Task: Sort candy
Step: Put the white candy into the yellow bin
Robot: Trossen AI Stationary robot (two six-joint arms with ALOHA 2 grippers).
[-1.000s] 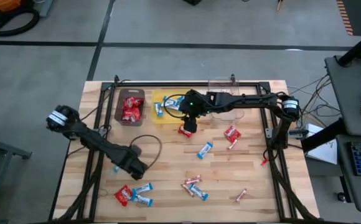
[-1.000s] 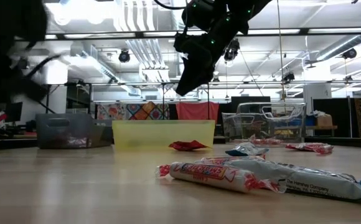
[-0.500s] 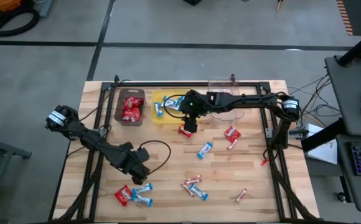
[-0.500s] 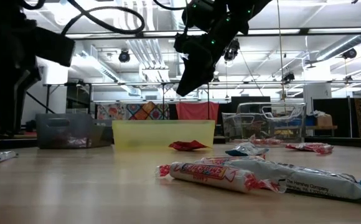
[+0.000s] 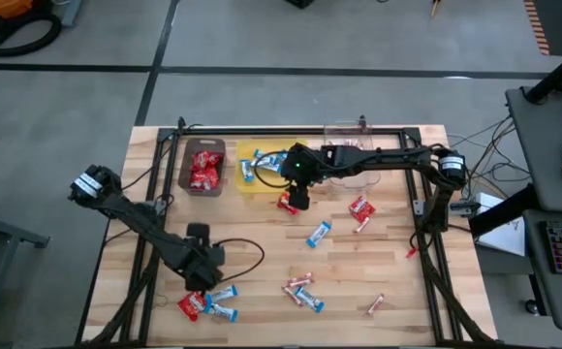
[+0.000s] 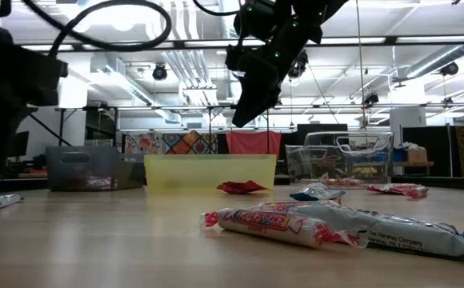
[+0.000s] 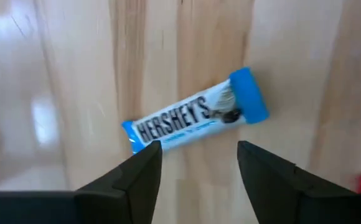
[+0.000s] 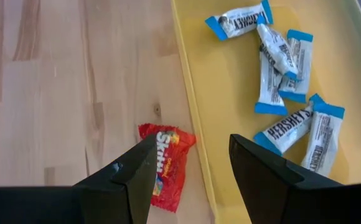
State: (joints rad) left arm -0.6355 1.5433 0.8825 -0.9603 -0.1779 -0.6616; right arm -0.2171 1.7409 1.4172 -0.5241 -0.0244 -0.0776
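A blue-and-white bar point(image 7: 193, 116) lies flat on the wooden table. My left gripper point(image 7: 199, 163) is open above it, pointing down, with a finger to either side of the bar's near long edge. In the high view this gripper point(image 5: 200, 275) is near the table's front left, beside a red packet point(image 5: 191, 304) and two more bars point(image 5: 224, 293). My right gripper point(image 8: 193, 157) is open and hovers over a red packet point(image 8: 165, 165) that lies just outside the yellow bin point(image 8: 230, 106). The same gripper point(image 5: 298, 192) is raised above the table.
At the back stand a brown bin point(image 5: 204, 167) with red packets, the yellow bin point(image 5: 261, 165) with several bars, and a clear bin point(image 5: 351, 161). Loose candies lie at mid-table point(image 5: 320, 234), right point(image 5: 361, 208) and front point(image 5: 301, 292). A black cable point(image 5: 244, 254) loops beside the left arm.
My left gripper has moved toward the table's near edge and a little left, rolling about its wrist, and its cable loop has swung round with it. My right gripper has kept still over the red packet.
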